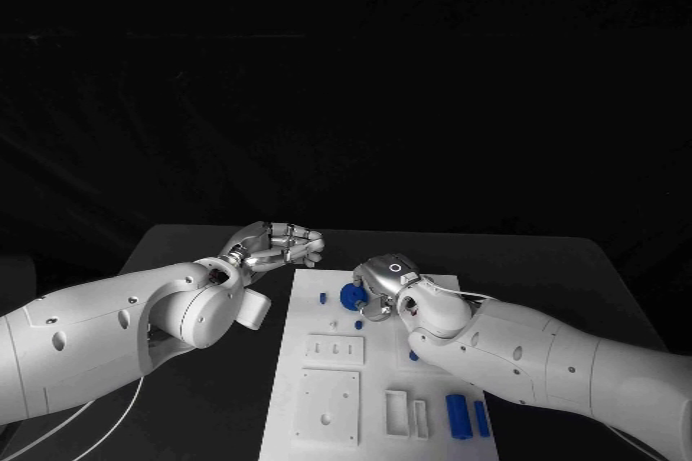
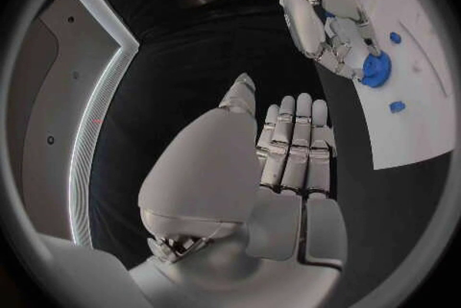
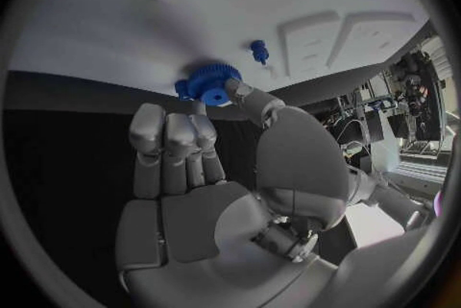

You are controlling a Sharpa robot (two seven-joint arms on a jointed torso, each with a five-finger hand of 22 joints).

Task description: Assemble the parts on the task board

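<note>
We see the white task board lying in the middle of the black worktop, and we place everything else by it. At the board's far end the right robot hand rests over a round blue gear. In the right wrist view its fingertips touch the toothed rim of the gear, with the thumb at one side and the other fingers at the other, so it appears to pinch the gear, though we cannot be sure how firm the grip is. The gear sits near the board's far edge (the left wrist view shows it flat on the white surface under the right robot hand).

A small blue peg stands on the board just beside the gear, toward the board's raised white blocks. Two more blue parts lie side by side at the board's near right corner, well apart from the gear.

The left robot hand hovers off the board, just beyond its far left corner, above the dark worktop. Its fingers are curled in loosely and hold nothing.
</note>
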